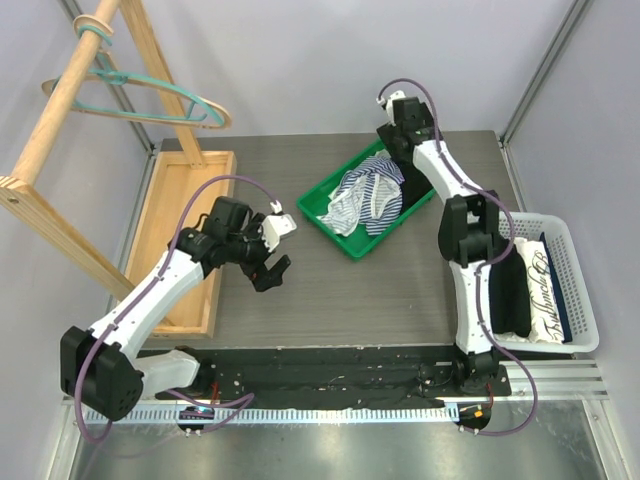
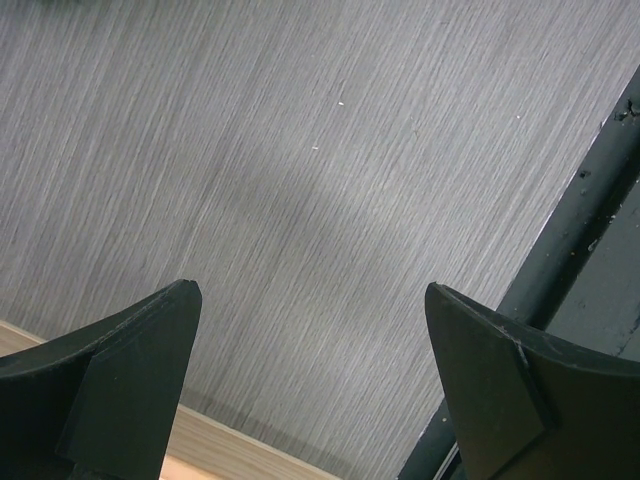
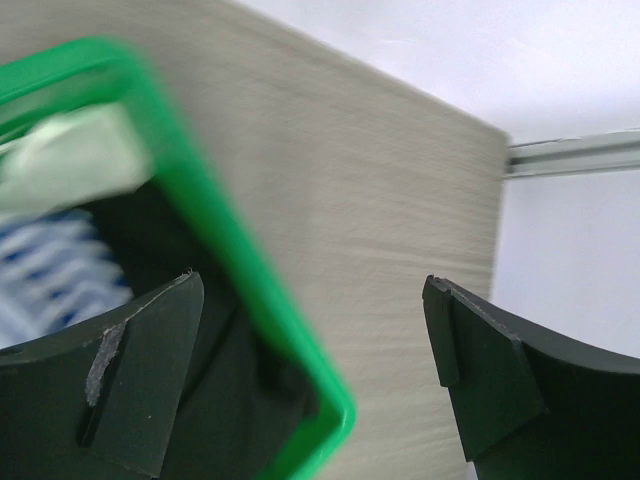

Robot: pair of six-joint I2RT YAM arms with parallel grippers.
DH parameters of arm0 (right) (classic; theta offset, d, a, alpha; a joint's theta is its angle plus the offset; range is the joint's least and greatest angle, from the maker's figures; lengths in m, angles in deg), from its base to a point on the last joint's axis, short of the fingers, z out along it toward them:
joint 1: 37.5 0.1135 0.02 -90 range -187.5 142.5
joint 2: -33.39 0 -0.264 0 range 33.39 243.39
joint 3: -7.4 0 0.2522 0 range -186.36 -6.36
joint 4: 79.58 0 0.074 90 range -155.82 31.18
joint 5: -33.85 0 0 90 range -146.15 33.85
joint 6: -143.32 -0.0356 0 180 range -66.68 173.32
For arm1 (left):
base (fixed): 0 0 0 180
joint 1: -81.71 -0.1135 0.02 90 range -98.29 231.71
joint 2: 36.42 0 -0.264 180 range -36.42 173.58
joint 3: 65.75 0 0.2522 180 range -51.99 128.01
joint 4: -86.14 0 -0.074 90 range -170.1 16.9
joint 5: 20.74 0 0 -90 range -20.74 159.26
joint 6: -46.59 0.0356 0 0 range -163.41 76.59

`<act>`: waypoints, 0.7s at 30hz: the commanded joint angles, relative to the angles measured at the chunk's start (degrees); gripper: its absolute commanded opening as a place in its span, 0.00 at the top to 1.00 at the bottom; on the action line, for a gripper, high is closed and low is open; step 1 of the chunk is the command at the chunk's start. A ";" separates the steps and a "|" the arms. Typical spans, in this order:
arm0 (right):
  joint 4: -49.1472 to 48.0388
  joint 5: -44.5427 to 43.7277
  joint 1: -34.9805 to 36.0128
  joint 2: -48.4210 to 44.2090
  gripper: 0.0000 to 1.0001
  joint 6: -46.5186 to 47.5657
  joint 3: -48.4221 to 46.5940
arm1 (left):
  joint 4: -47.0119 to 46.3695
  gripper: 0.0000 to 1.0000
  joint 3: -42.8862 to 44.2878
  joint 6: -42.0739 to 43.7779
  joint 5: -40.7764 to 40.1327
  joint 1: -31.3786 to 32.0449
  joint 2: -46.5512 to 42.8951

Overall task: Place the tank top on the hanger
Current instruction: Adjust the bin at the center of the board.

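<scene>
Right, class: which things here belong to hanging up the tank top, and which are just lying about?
Belong: tank top, teal hanger, wooden rack.
Lying about: green tray, white basket, folded clothes inside it.

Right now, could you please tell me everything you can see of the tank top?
The tank top is a soft, thin-looking fabric top with narrow navy-and-white stripes and white trim along its edges. It lies crumpled in a loose heap, not spread flat, inside the green tray at the far middle of the table, covering much of the tray's floor. Only the tray and the black cloth in it appear to touch it.
</scene>
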 commanded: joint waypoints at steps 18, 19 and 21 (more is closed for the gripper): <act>13.56 42.25 20.12 -27.16 0.14 -7.19 33.60 | -9.88 0.00 -2.28 -6.75 -9.77 -4.93 -4.13; 13.91 42.43 20.56 -26.72 0.15 -7.28 33.78 | -9.88 0.00 -2.28 -6.75 -9.42 -5.45 -4.13; 14.79 43.30 21.09 -25.66 0.19 -7.28 34.04 | -9.88 0.00 -2.46 -6.84 -9.06 -5.98 -4.57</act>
